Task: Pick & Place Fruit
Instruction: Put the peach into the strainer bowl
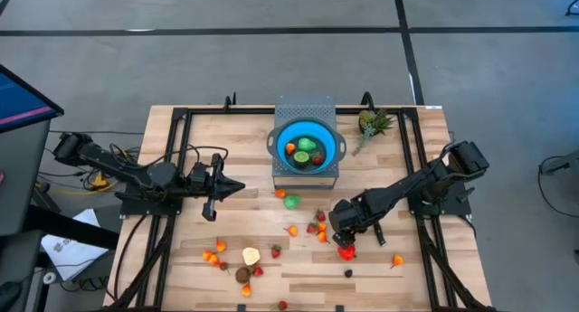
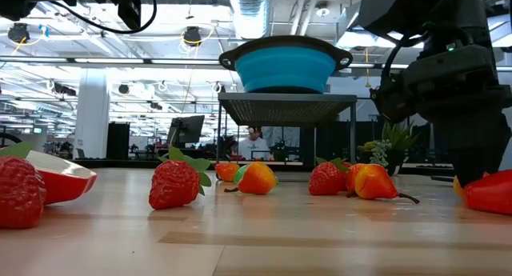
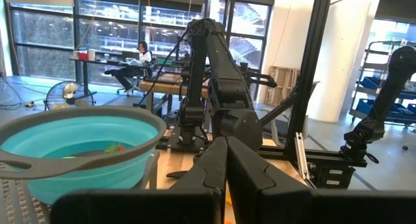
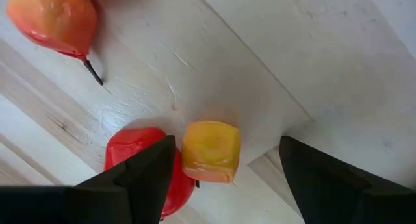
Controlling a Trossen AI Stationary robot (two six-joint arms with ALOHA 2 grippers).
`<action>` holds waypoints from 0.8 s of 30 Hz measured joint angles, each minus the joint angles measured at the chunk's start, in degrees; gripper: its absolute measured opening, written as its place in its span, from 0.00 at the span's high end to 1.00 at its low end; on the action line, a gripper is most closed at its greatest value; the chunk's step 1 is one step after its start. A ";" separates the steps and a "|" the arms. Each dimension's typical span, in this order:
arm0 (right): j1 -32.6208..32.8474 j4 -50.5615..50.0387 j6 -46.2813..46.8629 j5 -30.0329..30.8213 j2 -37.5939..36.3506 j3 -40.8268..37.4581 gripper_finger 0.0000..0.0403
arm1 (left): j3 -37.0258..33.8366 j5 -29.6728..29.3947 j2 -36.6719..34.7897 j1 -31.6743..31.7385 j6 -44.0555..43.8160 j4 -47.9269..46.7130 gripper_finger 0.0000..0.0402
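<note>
Right tool (image 4: 224,169) wide open, empty, straddling yellow-red fruit (image 4: 209,151), left tool (image 1: 237,187) shut, empty

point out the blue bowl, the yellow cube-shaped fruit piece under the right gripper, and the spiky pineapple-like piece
Blue collapsible bowl (image 1: 282,136): high view, on its left rim.
Yellow cube-shaped fruit piece (image 4: 210,150): right wrist view, middle of its top face.
Spiky green-leaved pineapple-like piece (image 1: 372,124): high view, on its leafy crown.

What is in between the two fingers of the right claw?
A small yellow-orange fruit piece sits on the table between the open right claw's fingers, with a red fruit right beside it. The right wrist view shows this.
</note>
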 joint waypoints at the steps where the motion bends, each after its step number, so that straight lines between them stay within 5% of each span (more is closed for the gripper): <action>1: 0.00 -0.04 0.00 0.00 0.00 0.03 0.33 | -0.01 0.02 0.00 0.00 0.00 -0.01 1.00; 12: 0.39 -0.86 -0.79 -0.20 0.09 2.56 0.36 | -0.01 0.00 0.00 0.00 0.01 0.00 1.00; 24: 0.39 -1.33 -0.57 -0.20 0.07 2.54 0.67 | 0.00 0.00 0.00 0.00 0.00 -0.10 1.00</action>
